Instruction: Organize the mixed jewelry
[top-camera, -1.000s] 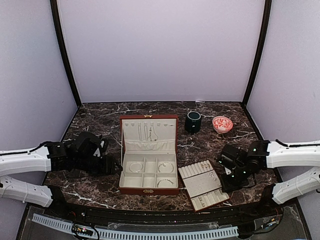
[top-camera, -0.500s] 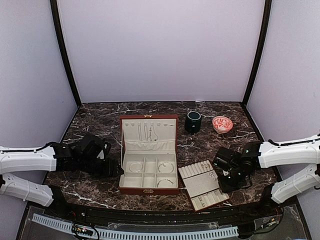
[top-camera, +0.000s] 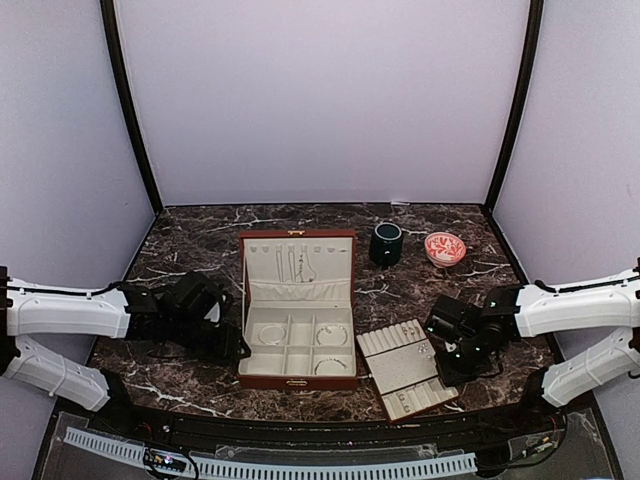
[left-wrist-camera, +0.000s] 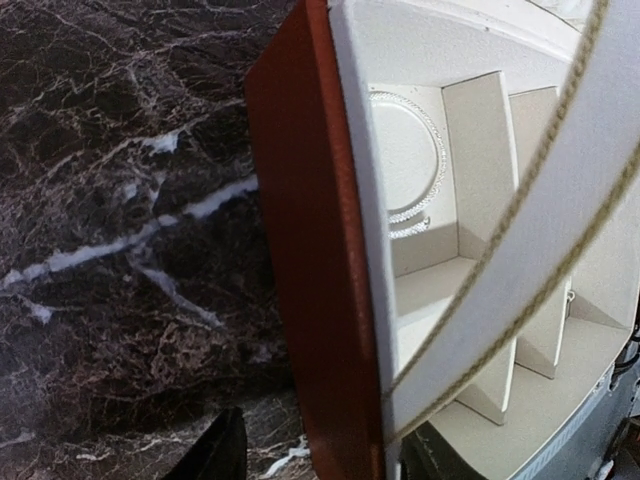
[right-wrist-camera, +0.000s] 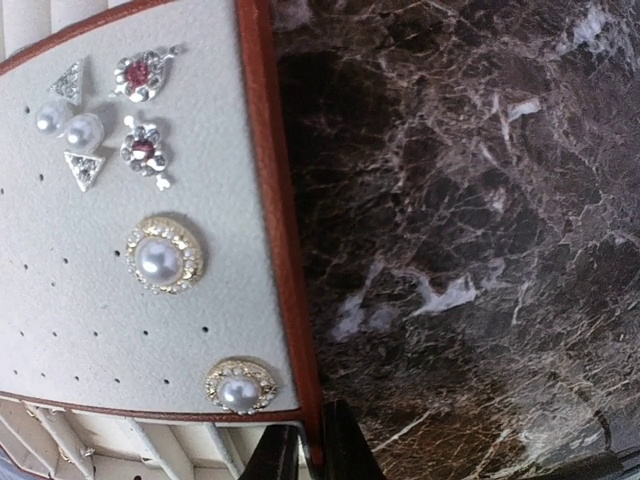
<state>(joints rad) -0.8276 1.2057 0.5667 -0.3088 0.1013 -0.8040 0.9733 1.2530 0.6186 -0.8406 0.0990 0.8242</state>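
Since a second ago, both arms have been lowered slightly. The left gripper (top-camera: 238, 347) now sits beside the box's left wall; it is about half open. The right gripper (top-camera: 447, 345) is nearly closed astride the tray's rim, though a firm pinch cannot be confirmed.

The mixed jewelry is split. Nearest, gold-rimmed pearl studs (right-wrist-camera: 157, 258) are pinned in the flat cream-padded tray (top-camera: 400, 382). Farther left, a thin silvery bangle (left-wrist-camera: 415, 155) and a fine gold chain (left-wrist-camera: 520, 190) are at the open red-brown wooden box (top-camera: 297, 380).

All pieces are judged light and slippery. The chain is limp and tangle-prone. Studs are best taken by their raised heads, bangles by the rim.

The polished dark marble table (top-camera: 190, 250) looks slick. Farther back stand a dark green mug (top-camera: 386, 243) and a red-and-white bowl (top-camera: 444, 248), enclosed by lilac walls (top-camera: 320, 100).
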